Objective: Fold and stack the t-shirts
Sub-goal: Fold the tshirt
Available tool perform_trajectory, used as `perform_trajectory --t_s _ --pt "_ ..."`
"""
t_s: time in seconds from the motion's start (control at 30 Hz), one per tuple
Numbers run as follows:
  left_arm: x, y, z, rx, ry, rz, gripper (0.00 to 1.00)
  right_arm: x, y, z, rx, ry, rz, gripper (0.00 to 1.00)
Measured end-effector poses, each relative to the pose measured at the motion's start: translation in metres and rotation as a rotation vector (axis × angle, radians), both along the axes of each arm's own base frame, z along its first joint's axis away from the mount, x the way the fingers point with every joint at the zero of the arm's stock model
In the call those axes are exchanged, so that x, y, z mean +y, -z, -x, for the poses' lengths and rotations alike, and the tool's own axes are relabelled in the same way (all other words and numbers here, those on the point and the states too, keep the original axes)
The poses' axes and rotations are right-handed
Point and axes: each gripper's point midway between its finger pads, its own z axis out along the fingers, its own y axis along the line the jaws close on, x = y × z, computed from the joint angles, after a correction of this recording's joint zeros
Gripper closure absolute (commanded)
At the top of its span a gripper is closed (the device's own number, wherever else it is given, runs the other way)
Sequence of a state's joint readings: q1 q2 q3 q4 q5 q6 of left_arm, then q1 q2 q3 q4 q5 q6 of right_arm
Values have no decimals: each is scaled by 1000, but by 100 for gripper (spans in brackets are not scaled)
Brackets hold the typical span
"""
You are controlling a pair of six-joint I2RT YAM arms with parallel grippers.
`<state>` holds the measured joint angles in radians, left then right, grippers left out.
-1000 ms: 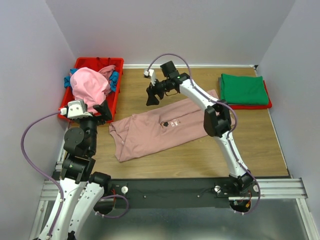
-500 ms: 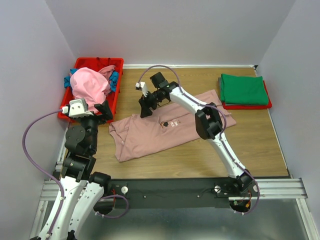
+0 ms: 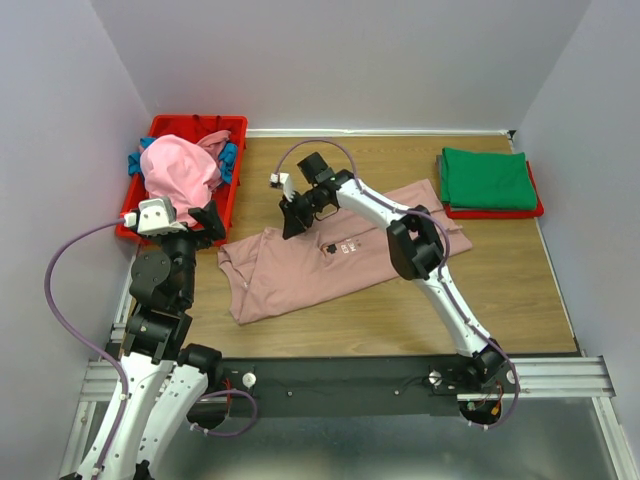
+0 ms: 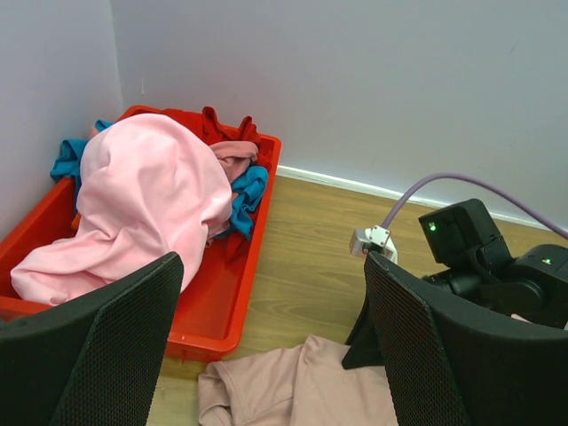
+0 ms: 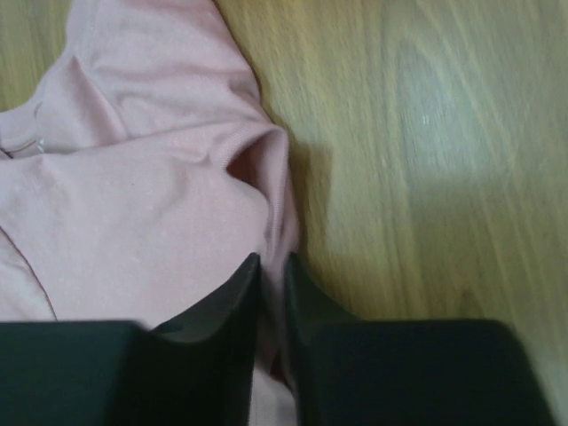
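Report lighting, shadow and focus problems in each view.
Top external: even light, sharp, no glare on the dusty-pink t-shirt. Left wrist: the left gripper's fingers are dark against a bright, sharp red bin. Right wrist: slightly blurred overall; the right gripper's fingers are black and featureless, with a dark shadow on the table along the shirt's edge.

A ridge of the dusty-pink t-shirt (image 5: 133,204) is running out of sight between the right fingers (image 5: 232,297), themselves being cut off by the wrist view's bottom edge. In the bin (image 4: 213,333), the brighter pink t-shirt (image 4: 142,204) is burying most of the blue t-shirt (image 4: 250,188) and red t-shirt (image 4: 224,126). From above, the print (image 3: 348,245) is showing too small to read.
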<state>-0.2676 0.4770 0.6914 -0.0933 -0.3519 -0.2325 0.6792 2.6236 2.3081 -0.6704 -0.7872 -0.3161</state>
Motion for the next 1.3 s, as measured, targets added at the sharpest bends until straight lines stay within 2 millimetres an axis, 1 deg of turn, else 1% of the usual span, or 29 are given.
perform_trajectory --t_s 0.03,0.07,0.13,0.3,0.37,0.47,0.5,0.53,0.6,0.67,0.73,0.77,0.9,1.0,1.03,1.07,1.1,1.13,1.17,1.23,1.27,1.3 --pt "0 0 0 0 0 0 10 -1 3 2 11 2 5 88" --pt "0 0 0 0 0 0 10 -2 5 3 17 1 6 97" --pt "0 0 0 0 0 0 10 -3 5 3 20 4 6 100" --pt "0 0 0 0 0 0 10 -13 5 -6 26 48 25 100" --pt "0 0 0 0 0 0 10 -21 6 -16 24 81 37 100" --pt "0 0 0 0 0 0 10 -44 5 -39 24 169 62 100" --pt "0 0 0 0 0 0 10 -48 5 -44 23 190 68 100" --pt "0 0 0 0 0 0 10 -61 5 -59 18 240 78 100" --pt "0 0 0 0 0 0 10 -80 5 -81 18 333 95 100" --pt "0 0 0 0 0 0 10 -92 4 -97 17 406 104 100" --pt "0 0 0 0 0 0 10 -107 2 -120 -2 515 119 99" --pt "0 0 0 0 0 0 10 -113 -1 -135 -25 571 123 100" --pt "0 0 0 1 0 0 10 -127 -14 -185 -123 783 114 100" --pt "0 1 -1 4 0 -1 10 -133 -24 -219 -208 932 87 100" --pt "0 1 -1 6 0 -2 10 -137 -27 -231 -238 989 78 99" --pt "-1 2 -2 8 0 -2 10 -141 -29 -239 -263 1034 76 87" --pt "-1 3 -3 11 0 -3 10 -145 -31 -252 -305 1097 66 74" --pt "-1 4 -3 14 0 -4 10 -148 -31 -259 -326 1136 62 70" --pt "-1 4 -4 18 0 -5 10 -151 -31 -264 -344 1159 58 59" --pt "-2 6 -6 25 0 -7 10 -155 -30 -272 -360 1201 53 52" --pt "-2 7 -6 28 0 -8 10 -158 -31 -274 -367 1210 52 46" --pt "-2 8 -7 32 0 -9 10 -158 -33 -276 -368 1215 47 44"
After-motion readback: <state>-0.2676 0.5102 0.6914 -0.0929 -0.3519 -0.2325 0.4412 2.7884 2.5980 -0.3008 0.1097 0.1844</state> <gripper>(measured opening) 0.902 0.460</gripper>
